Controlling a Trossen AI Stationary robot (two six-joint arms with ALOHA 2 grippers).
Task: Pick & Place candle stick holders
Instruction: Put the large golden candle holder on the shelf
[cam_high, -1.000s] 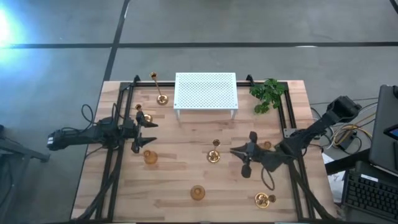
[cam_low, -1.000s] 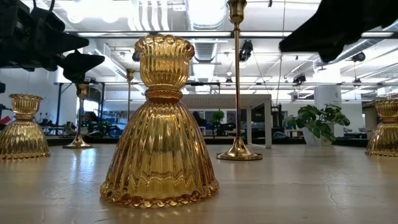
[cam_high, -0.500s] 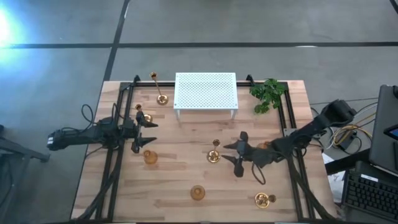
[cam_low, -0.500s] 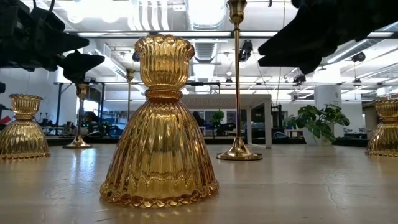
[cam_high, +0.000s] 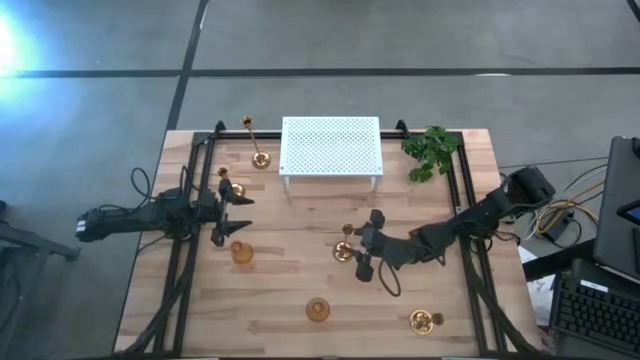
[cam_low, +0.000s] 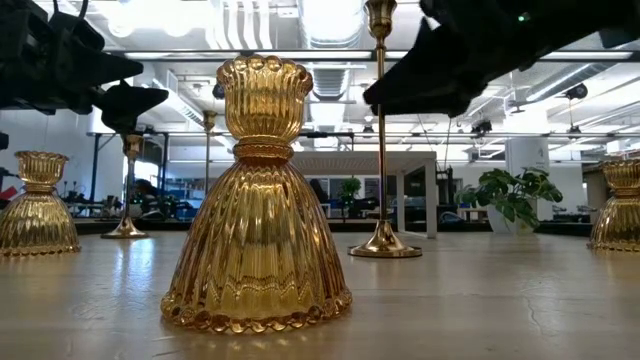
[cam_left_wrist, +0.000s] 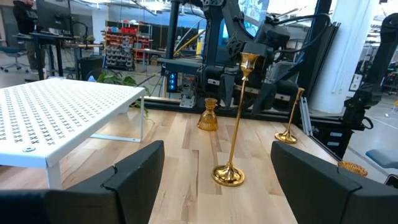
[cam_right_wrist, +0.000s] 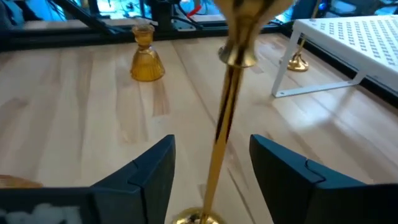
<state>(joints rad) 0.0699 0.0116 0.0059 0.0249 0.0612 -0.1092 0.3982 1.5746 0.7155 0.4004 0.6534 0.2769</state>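
A tall thin gold candle stick holder (cam_high: 345, 242) stands on its round base mid-table. My right gripper (cam_high: 366, 243) is open just right of it. In the right wrist view its stem (cam_right_wrist: 225, 118) rises in the gap between my fingers and touches neither. My left gripper (cam_high: 235, 215) waits open at the table's left, with another tall holder (cam_left_wrist: 235, 118) upright just beside its far finger. Squat ribbed gold holders stand near the left gripper (cam_high: 243, 252), near the front edge (cam_high: 318, 310) and at the front right (cam_high: 425, 320). Another tall holder (cam_high: 255, 142) stands at the far left.
A white perforated stand (cam_high: 331, 150) sits at the far middle, and a green leafy sprig (cam_high: 432, 152) lies at the far right. Black frame rails (cam_high: 186, 260) run along the table's left and right sides. Bare wood lies between the stand and the middle holder.
My right gripper has travelled toward the table's left edge, closing in on the tall holder at mid-table until its fingers flank the stem. The holders have stayed where they were.
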